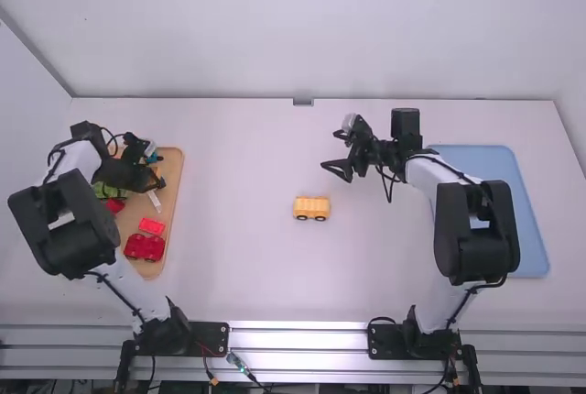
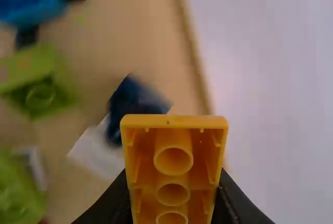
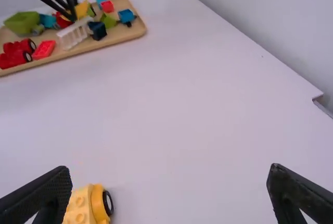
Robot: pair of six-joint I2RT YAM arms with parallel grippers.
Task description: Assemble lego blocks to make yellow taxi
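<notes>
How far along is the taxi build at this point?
Done: a yellow studded body on wheels stands on the table. In hand: the left gripper grips a yellow block at the wooden tray; the right gripper is open and holds nothing. Left: that block is not yet on the body, probably the next step; whether more pieces follow, I can't tell.

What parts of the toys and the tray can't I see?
- Held yellow block: its lower end, cut off by the left wrist view's bottom edge.
- Yellow car: one end, cut off by the right wrist view's bottom edge.
- Wooden tray: partly hidden by the left arm, high view.
</notes>
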